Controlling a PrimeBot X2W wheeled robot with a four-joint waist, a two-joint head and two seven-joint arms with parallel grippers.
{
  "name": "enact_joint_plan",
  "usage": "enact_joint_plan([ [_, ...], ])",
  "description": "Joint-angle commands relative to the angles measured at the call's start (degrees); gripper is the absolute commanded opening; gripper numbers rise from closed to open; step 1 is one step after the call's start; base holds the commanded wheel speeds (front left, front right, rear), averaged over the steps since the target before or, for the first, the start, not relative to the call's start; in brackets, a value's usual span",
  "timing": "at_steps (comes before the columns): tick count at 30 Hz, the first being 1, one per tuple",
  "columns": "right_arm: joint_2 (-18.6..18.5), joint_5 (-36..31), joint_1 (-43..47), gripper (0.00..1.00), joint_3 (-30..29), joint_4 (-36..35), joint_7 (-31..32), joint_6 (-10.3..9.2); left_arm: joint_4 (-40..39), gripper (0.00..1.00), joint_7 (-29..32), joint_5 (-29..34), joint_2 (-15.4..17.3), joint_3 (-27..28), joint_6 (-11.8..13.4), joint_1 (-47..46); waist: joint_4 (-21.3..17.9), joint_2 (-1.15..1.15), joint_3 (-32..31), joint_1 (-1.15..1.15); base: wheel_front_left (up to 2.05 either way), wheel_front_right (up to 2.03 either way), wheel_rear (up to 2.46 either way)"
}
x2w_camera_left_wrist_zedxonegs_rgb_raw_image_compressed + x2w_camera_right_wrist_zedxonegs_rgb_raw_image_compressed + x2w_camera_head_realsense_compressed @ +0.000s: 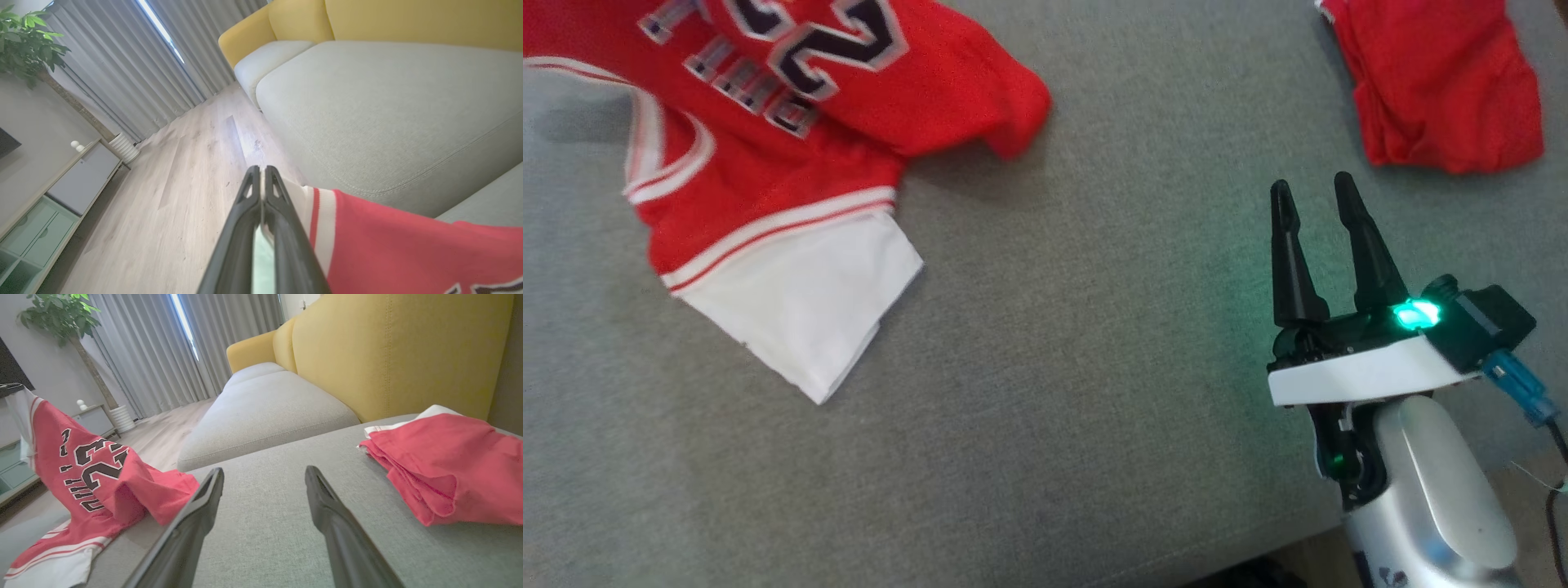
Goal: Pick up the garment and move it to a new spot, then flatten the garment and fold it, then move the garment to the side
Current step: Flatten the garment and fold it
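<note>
The garment (792,163) is a red jersey with white trim and dark numbers, lying at the upper left of the grey sofa cushion (1054,367). In the right wrist view one end of the garment (98,473) is lifted off the cushion and its white hem trails on the seat. My left gripper (260,169) is shut on the garment's (388,245) white-and-red edge, with pale cloth between its fingers. My right gripper (1312,186) stands open at the lower right over bare cushion, well clear of the jersey; in its own view, the right gripper (264,473) has nothing between its fingers.
A second red cloth (1437,82) lies bunched at the cushion's far right (449,465). The yellow sofa back (388,355) rises behind it. Another grey seat (388,114), wooden floor (184,183), a low cabinet (61,192) and a plant (61,314) lie beyond.
</note>
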Motion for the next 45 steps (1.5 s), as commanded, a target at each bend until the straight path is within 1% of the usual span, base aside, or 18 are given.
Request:
enact_joint_plan([
  [1,-0.1,0.3,-1.5,1.0,1.2,-2.1,-0.6,-0.05,0.8,0.0,-0.1,1.6,3.1,0.8,0.8,-4.3,-1.3,0.0,2.5,-0.01,0.0,0.0,0.0],
  [2,-0.1,0.3,-1.6,1.0,1.1,-2.2,-0.6,-0.05,2.2,0.28,-0.2,2.5,3.3,0.1,1.0,-5.1,-1.3,0.0,2.8,-0.01,0.0,0.0,0.0],
  [3,-0.1,0.3,-1.6,1.0,1.0,-2.3,-0.6,-0.05,3.4,0.71,-0.5,3.2,3.2,-0.3,1.5,-5.8,-1.2,0.0,3.1,-0.01,0.0,0.0,0.0],
  [4,-0.1,0.3,-1.7,1.0,0.9,-2.3,-0.6,-0.05,4.6,1.0,-0.9,3.6,3.0,-0.6,2.1,-6.3,-1.0,0.0,3.3,-0.01,0.0,0.0,0.0],
  [6,-0.1,0.2,-1.7,1.0,0.8,-2.3,-0.6,-0.05,6.6,1.0,-2.1,4.2,2.2,-1.2,2.7,-6.7,-0.5,0.0,3.5,-0.01,0.0,0.0,0.0],
  [9,-0.1,-0.2,-1.8,1.0,0.7,-2.3,-0.6,-0.05,8.8,1.0,-5.6,4.2,0.3,-1.5,4.2,-6.3,0.6,0.0,3.2,-0.01,0.0,0.0,0.0],
  [10,-0.1,-0.4,-1.9,1.0,0.6,-2.3,-0.6,-0.05,9.5,1.0,-6.8,3.8,-0.4,-1.3,4.5,-6.0,1.1,0.0,2.9,-0.01,0.0,0.0,0.0],
  [11,-0.1,-0.4,-1.9,1.0,0.6,-2.3,-0.6,-0.05,9.5,1.0,-6.8,3.8,-0.4,-1.3,4.5,-6.0,1.1,0.0,2.9,-0.01,0.0,0.0,0.0],
  [12,-0.1,-0.8,-2.0,1.0,0.4,-2.3,-0.6,-0.05,10.6,1.0,-9.3,3.0,-1.7,-1.0,4.8,-5.4,2.0,0.0,2.2,-0.01,0.0,0.0,0.0],
  [19,-0.1,-2.7,-1.9,1.0,-1.3,-2.1,-0.6,-0.05,11.7,1.0,-18.6,-0.7,-5.9,0.6,4.3,-1.6,5.5,0.0,-1.9,-0.01,0.0,0.0,0.0],
  [22,-0.1,-3.4,-1.2,1.0,-2.4,-1.6,-0.6,-0.05,11.1,1.0,-22.1,-2.6,-7.9,1.3,3.7,1.6,7.4,0.0,-4.4,-0.01,0.0,0.0,0.0],
  [25,-0.1,-4.3,-0.1,1.0,-3.9,-1.1,-0.6,-0.05,9.5,1.0,-24.1,-4.9,-10.2,2.3,3.4,6.2,9.5,0.0,-7.1,-0.01,0.0,0.0,0.0],
  [27,-0.1,-4.9,0.7,1.0,-4.8,-0.8,-0.6,-0.05,7.9,1.0,-24.9,-6.6,-11.8,3.0,3.3,9.8,10.9,0.0,-8.9,-0.01,0.0,0.0,0.0],
  [30,-0.1,-5.9,2.0,1.0,-6.1,-0.4,-0.6,-0.05,4.1,1.0,-25.6,-8.8,-14.1,4.2,3.9,16.2,12.8,0.0,-11.5,-0.01,0.0,0.0,0.0],
  [34,-0.1,-6.6,3.9,1.0,-7.4,-0.1,-0.6,-0.05,-2.8,1.0,-25.9,-11.1,-16.3,5.9,5.9,25.9,14.7,0.0,-14.3,-0.01,0.0,0.0,0.0],
  [38,-0.1,-7.1,5.4,1.0,-8.0,-0.1,-0.6,-0.05,-11.9,1.0,-26.0,-11.5,-17.7,7.1,8.2,36.2,15.9,0.0,-16.0,-0.01,0.0,0.0,0.0],
  [42,-0.1,-7.3,6.9,1.0,-8.3,-0.3,-0.6,-0.05,-20.3,1.0,-26.0,-12.1,-19.6,8.5,9.7,46.1,16.7,0.0,-17.4,-0.01,0.0,0.0,0.0],
  [45,-0.1,-7.2,8.0,1.0,-8.0,-0.3,-0.6,-0.05,-24.7,1.0,-26.0,-12.1,-20.9,9.1,10.4,52.8,16.8,0.0,-18.2,-0.01,0.0,0.0,0.0],
])
